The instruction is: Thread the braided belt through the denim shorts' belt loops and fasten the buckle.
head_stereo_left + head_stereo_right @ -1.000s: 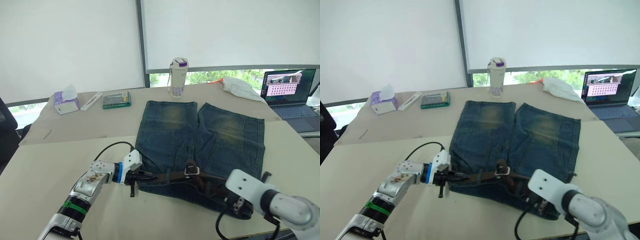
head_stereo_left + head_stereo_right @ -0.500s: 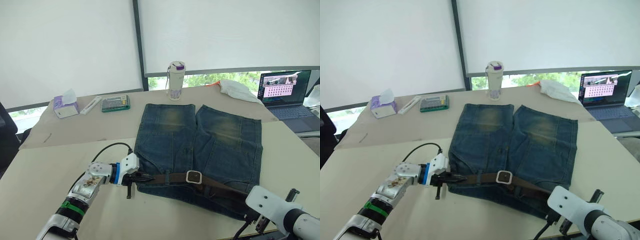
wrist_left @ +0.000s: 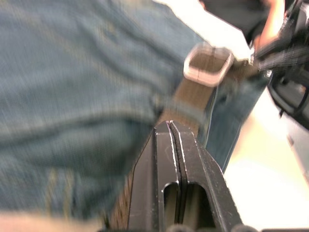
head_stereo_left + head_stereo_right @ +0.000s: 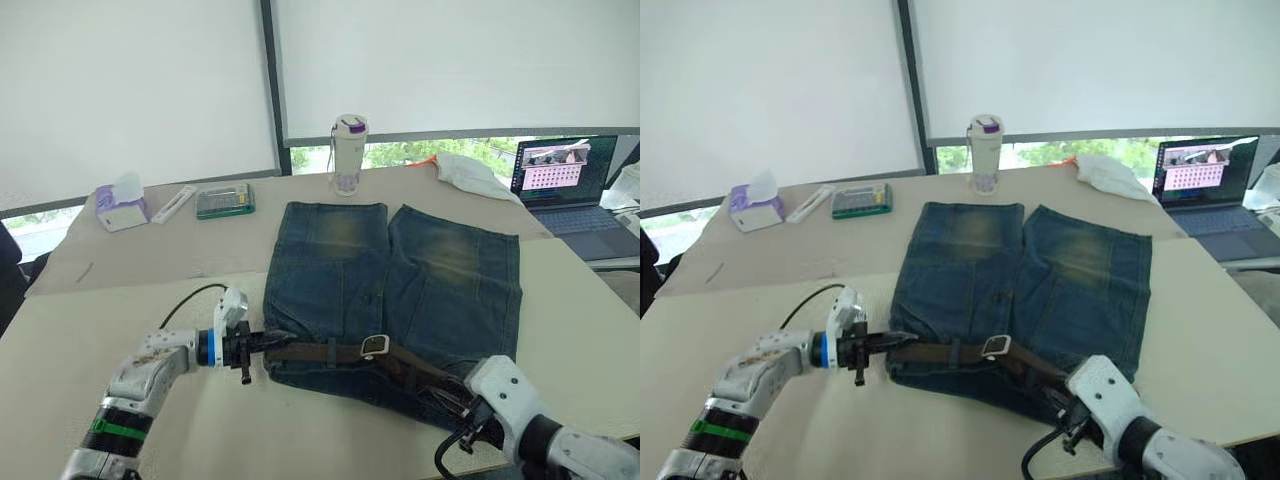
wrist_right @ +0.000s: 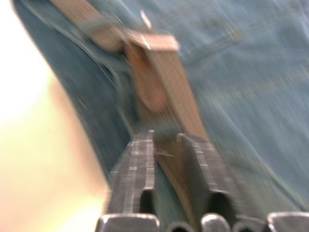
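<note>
Nearest, the right gripper straddles the braided belt at the waistband's right end, fingers parted with the strap between them; the left gripper, jaws pressed together, hovers over the belt's left end at the shorts' left edge; the buckle lies mid-waistband on the denim shorts, spread flat on the table; farther off stand a bottle and, right, a laptop.

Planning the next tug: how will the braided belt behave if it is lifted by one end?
The braided belt probably droops: it bends along the denim shorts. Its buckle end likely hangs heavier. The weave probably grips well.
</note>
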